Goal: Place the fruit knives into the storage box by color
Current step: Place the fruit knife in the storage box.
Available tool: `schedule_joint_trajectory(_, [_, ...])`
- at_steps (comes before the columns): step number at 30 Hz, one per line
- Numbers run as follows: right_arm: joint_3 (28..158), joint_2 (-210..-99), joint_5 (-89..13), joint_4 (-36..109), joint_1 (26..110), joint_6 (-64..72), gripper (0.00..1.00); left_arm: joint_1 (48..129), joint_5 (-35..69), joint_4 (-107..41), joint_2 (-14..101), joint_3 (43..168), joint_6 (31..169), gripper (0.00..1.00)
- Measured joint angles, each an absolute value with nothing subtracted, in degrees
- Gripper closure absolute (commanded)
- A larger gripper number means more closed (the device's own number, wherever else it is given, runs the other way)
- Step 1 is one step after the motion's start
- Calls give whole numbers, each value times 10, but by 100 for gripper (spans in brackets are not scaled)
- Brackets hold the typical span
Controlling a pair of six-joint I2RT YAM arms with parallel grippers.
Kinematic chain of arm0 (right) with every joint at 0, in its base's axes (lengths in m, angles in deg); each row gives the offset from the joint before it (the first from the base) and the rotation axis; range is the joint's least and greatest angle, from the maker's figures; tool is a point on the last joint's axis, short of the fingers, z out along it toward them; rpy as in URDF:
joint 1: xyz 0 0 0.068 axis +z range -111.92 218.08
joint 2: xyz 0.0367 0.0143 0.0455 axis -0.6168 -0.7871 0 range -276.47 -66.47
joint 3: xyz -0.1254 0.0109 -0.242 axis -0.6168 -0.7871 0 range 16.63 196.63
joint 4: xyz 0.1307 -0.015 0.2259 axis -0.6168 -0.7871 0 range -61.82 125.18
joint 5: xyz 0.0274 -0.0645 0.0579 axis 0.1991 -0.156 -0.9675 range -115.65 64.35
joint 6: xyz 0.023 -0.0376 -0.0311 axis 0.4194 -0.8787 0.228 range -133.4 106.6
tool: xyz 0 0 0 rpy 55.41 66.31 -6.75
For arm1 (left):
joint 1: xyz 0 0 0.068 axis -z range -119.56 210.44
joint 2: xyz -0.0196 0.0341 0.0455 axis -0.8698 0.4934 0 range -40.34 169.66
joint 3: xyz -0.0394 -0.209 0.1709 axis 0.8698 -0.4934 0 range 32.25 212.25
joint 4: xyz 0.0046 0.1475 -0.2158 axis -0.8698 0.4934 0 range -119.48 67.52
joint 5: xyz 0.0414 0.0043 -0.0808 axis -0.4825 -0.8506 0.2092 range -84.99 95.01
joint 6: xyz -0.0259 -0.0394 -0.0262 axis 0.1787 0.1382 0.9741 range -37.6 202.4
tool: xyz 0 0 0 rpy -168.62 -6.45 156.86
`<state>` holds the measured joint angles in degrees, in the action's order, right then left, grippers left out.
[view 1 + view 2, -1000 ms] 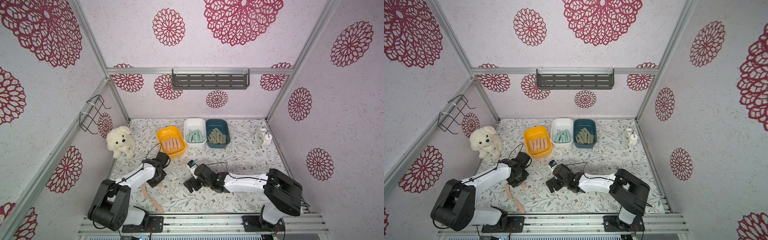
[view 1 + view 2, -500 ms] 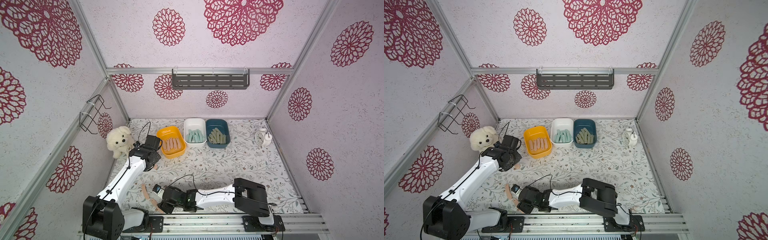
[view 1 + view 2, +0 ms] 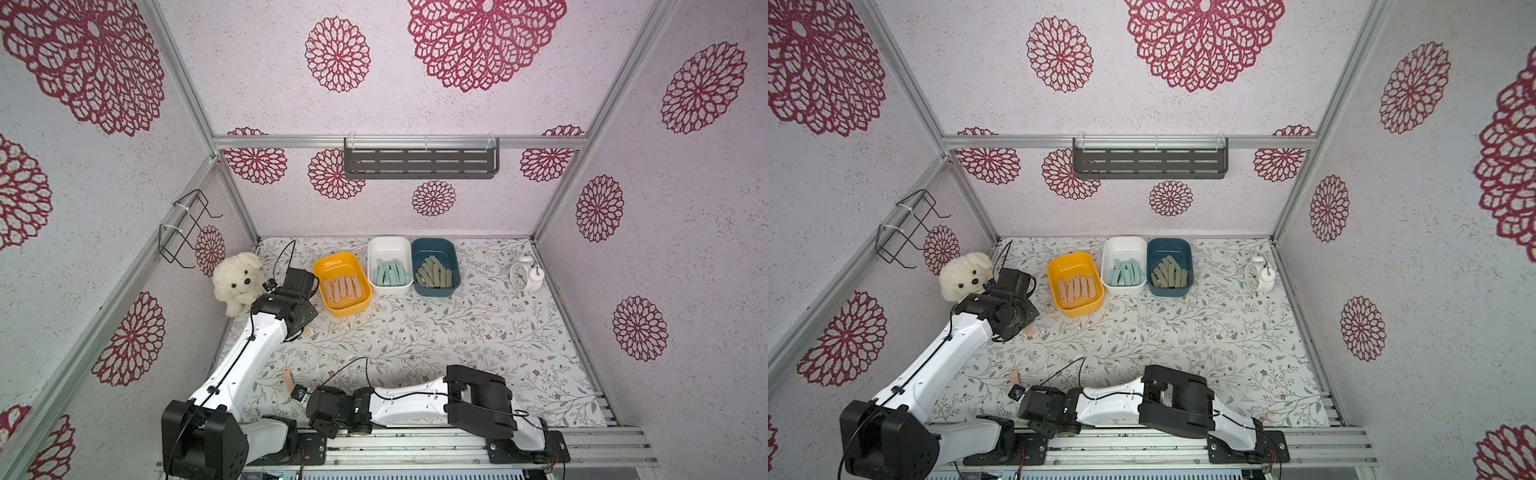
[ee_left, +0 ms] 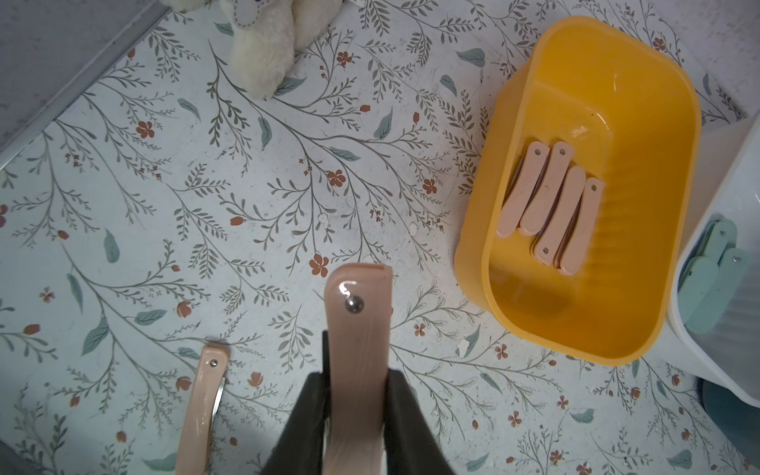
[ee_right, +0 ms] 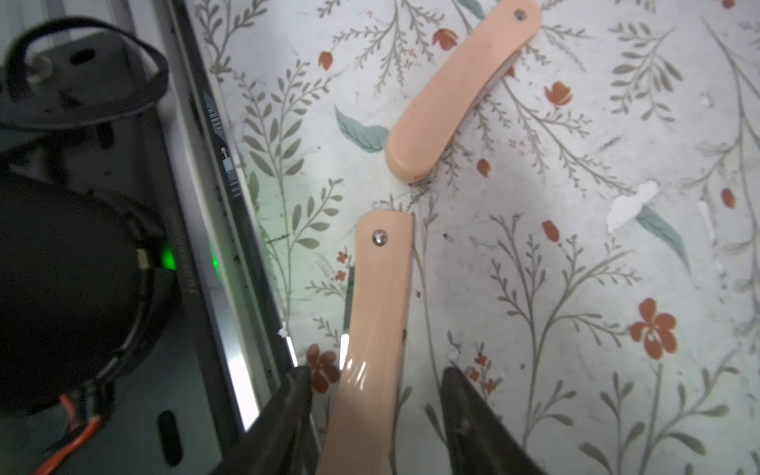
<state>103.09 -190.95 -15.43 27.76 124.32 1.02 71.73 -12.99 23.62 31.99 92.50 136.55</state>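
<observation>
Peach-pink knife sits clamped end-out in the left gripper, whose jaws press on both its edges, above the floral table just to the left and near side of the yellow box. That box holds several more pink knives. To its right stand the white box with the mint knives and the blue box with the sage knives.

At the near edge of the table, beside the metal rail, the right gripper straddles a second pink knife that lies flat. Its jaws stand partly apart, with a gap showing on each side, so nothing is gripped. A third pink knife lies just beyond, close to it but not touching
</observation>
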Motion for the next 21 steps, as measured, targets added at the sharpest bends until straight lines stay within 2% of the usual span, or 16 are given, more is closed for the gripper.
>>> schedule_joint_trajectory(7, [1019, -1904, -152, 281, 1234, 30, 79, 716, -120, 237, 316, 927, 1354, 86])
schedule_joint_trajectory(14, [956, -1863, -138, 289, 1212, 50, 85, 715, -97, 231, 336, 956, 1335, 88])
schedule_joint_trajectory(16, [924, -1842, -136, 295, 1199, 59, 85, 715, -79, 229, 359, 975, 1325, 91])
schedule_joint_trajectory(21, [809, -1760, -123, 304, 1143, 90, 85, 730, -50, 227, 459, 1066, 1289, 90])
